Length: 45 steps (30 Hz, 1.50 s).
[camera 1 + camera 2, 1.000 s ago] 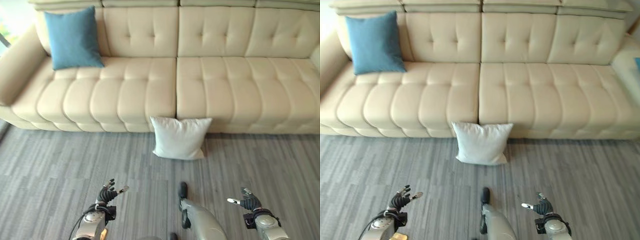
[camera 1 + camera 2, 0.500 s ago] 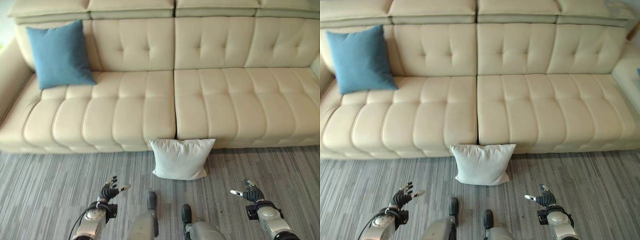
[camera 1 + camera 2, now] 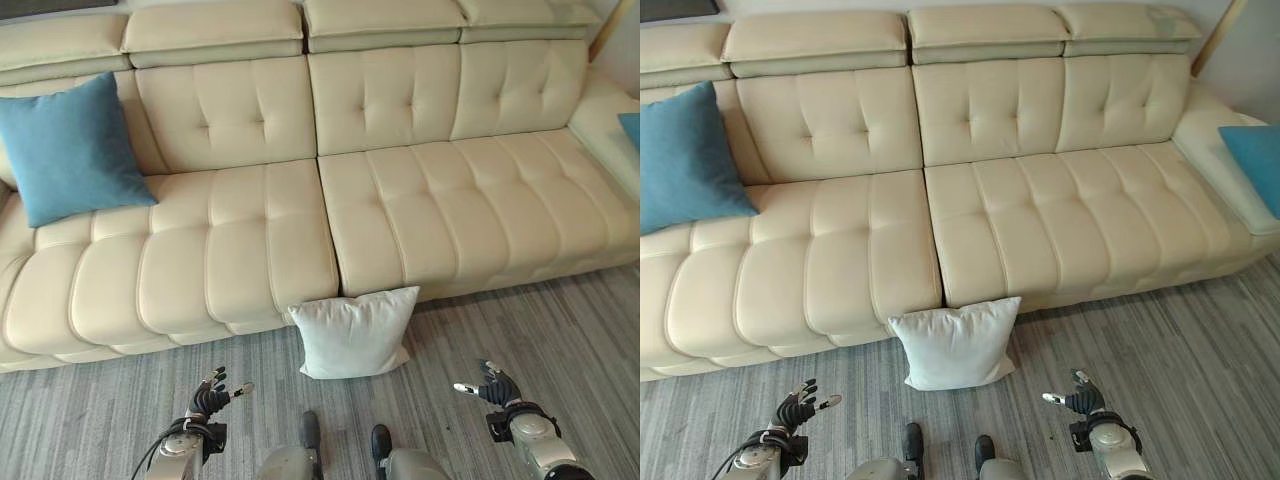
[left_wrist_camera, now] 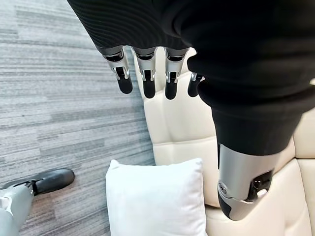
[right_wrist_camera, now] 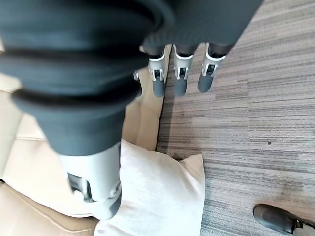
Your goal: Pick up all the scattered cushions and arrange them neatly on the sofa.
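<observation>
Cream sofa, white cushion against its base, both hands' fingers released, right-eye view with the far blue cushion cut off

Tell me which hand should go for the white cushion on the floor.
Neither clearly: the white cushion leans against the sofa about midway between the open left hand and open right hand. Probably both together.

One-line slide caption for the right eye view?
White cushion on the floor against the sofa, both open robot hands, left and right, hovering short of it.

floor: grey striped carpet | light: bright daylight
</observation>
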Motion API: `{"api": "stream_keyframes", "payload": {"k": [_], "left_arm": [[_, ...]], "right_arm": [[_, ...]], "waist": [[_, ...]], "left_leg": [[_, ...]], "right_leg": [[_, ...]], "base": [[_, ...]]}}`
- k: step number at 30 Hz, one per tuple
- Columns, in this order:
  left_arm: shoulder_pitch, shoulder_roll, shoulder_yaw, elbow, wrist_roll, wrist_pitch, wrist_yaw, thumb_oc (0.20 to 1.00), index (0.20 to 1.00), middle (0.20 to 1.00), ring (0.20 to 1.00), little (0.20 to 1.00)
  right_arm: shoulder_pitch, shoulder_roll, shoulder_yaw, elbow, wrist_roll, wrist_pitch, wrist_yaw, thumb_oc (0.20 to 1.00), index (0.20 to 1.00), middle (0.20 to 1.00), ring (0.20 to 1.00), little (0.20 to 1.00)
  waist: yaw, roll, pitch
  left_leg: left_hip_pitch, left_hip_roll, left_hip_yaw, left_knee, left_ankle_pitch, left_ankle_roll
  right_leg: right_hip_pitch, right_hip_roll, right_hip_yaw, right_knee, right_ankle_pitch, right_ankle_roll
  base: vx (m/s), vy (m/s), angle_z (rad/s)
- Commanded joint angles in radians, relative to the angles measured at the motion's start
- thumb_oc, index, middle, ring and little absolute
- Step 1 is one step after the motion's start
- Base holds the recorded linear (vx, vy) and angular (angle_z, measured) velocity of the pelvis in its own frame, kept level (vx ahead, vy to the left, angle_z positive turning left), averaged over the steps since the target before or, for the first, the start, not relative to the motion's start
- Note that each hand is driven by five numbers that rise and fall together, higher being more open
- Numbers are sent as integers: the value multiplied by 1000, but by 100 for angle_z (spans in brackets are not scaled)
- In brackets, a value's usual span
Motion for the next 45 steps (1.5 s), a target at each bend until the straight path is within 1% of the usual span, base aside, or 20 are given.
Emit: {"api": "stream_keyframes", "payload": {"k": [1,3,5,7,9,12,15,16,17,18,19,20,22,23,26,30,32,37,44,45], "left_arm": [[1,18,28,-54,4,-26,4,1000,1000,1000,1000,1000],[-5,18,26,-56,1,-29,7,1000,1000,1000,1000,1000],[-14,15,25,-47,-6,-31,17,1000,1000,1000,1000,1000],[-22,19,27,-33,-11,-34,22,1000,1000,1000,1000,1000],[-19,12,30,-32,-12,-36,22,1000,1000,1000,1000,1000],[-22,7,23,-28,-16,-37,24,1000,1000,1000,1000,1000],[-30,0,19,-24,-23,-35,22,1000,1000,1000,1000,1000],[-38,-5,18,-13,-28,-33,20,1000,1000,1000,1000,1000],[-38,-5,18,-13,-28,-33,20,1000,1000,1000,1000,1000],[-47,-9,16,3,-30,-30,23,1000,1000,1000,1000,1000],[-47,-9,16,3,-30,-31,23,1000,1000,1000,1000,1000],[-60,-9,9,23,-27,-30,30,1000,1000,1000,1000,1000],[-67,-8,8,29,-30,-30,32,1000,1000,1000,1000,1000],[-76,2,7,39,-25,-29,37,1000,1000,1000,1000,1000],[-69,14,18,69,-4,-26,44,1000,1000,1000,1000,1000],[-93,36,26,129,12,-27,60,1000,1000,1000,1000,1000],[-108,47,27,143,16,-30,67,1000,1000,1000,1000,1000],[-213,116,22,198,-9,-51,93,1000,1000,1000,1000,1000],[-273,138,2,219,-21,-63,105,1000,1000,1000,1000,1000],[-322,156,-23,228,-20,-66,108,1000,1000,1000,1000,1000]], "right_arm": [[8,-35,17,-51,-8,-18,0,1000,1000,1000,1000,1000],[0,-41,19,-54,-10,-18,-2,1000,1000,1000,1000,1000],[-4,-46,22,-61,-11,-15,-5,1000,1000,1000,1000,1000],[7,-46,17,-58,-10,-14,-7,1000,1000,1000,1000,1000],[12,-44,17,-51,-11,-13,-5,1000,1000,1000,1000,1000],[22,-48,9,-48,5,-20,-9,1000,1000,1000,1000,1000],[21,-56,7,-41,24,-26,-13,1000,1000,1000,1000,1000],[20,-57,7,-32,29,-23,-15,1000,1000,1000,1000,1000],[19,-57,7,-32,29,-24,-15,1000,1000,1000,1000,1000],[20,-61,7,-24,25,-19,-21,1000,1000,1000,1000,1000],[20,-61,7,-24,25,-19,-21,1000,1000,1000,1000,1000],[13,-69,9,-23,17,-21,-33,1000,1000,1000,1000,1000],[8,-71,12,-22,10,-19,-39,1000,1000,1000,1000,1000],[-2,-78,18,-23,-5,-19,-55,1000,1000,1000,1000,1000],[-6,-86,29,-26,-49,-17,-66,1000,1000,1000,1000,1000],[-40,-93,39,11,-78,-14,-85,1000,1000,1000,1000,1000],[-56,-95,41,24,-79,-14,-91,1000,1000,1000,1000,1000],[-178,-112,62,111,-48,-19,-116,1000,1000,1000,1000,1000],[-246,-114,82,130,-27,-20,-128,1000,1000,1000,1000,1000],[-303,-105,110,149,-16,-21,-132,1000,1000,1000,1000,1000]], "waist": [[5,7,-7],[2,11,-6],[-12,10,-1],[-20,1,-2],[-19,-8,-11],[-24,-7,-13],[-23,-12,2],[-24,-20,8],[-26,-20,8],[-25,-22,10],[-25,-22,10],[-22,-29,9],[-21,-30,11],[-13,-27,14],[-9,-20,7],[-6,-17,9],[-6,-17,16],[-5,-12,70],[-6,-14,108],[-6,-14,133]], "left_leg": [[1,-45,-67,160,-181,-15],[16,-46,-79,152,-191,-15],[46,-49,-105,143,-208,-24],[72,-48,-128,142,-225,-38],[90,-30,-130,141,-230,-59],[54,2,-147,212,-176,-98],[-31,37,-148,357,-84,-129],[-74,56,-129,426,-62,-127],[-76,56,-130,429,-63,-127],[-100,63,-106,417,-80,-114],[-99,63,-106,417,-80,-114],[-141,32,-105,356,-117,-106],[-158,29,-93,323,-113,-109],[-180,37,-70,283,-92,-117],[-145,43,-71,238,-88,-121],[-112,40,-60,200,-93,-113],[-116,39,-58,204,-94,-110],[-200,30,-50,237,-103,-97],[-282,13,-35,274,-112,-83],[-334,-1,-27,292,-108,-78]], "right_leg": [[-53,-1,-67,15,41,3],[-80,-21,-86,-38,46,-17],[-101,-29,-75,-124,71,-20],[-98,-44,-65,-187,81,-14],[-78,-45,-74,-193,86,-25],[-51,-32,-95,-194,72,-50],[-13,-25,-129,-196,46,-86],[8,-24,-146,-198,27,-103],[8,-24,-147,-197,27,-104],[32,-16,-153,-196,1,-117],[32,-16,-154,-196,1,-117],[46,-18,-160,-209,-2,-112],[52,-19,-166,-214,-6,-110],[65,-14,-172,-217,-14,-109],[79,1,-169,-213,-23,-108],[78,-1,-168,-205,-22,-102],[68,-4,-168,-197,-21,-100],[-54,-24,-152,-148,14,-87],[-154,-52,-125,-122,56,-63],[-210,-70,-114,-107,68,-54]], "base": [[119,-14,-28],[141,-76,-2],[219,-137,12],[259,-198,26],[227,-223,40],[173,-268,63],[123,-265,55],[93,-210,50],[191,-270,44],[128,-135,34],[239,-195,25],[111,-58,6],[106,-27,6],[111,25,12],[105,49,-3],[31,76,-21],[-91,70,-19],[-184,103,20],[-152,124,2],[-152,110,-7]]}}
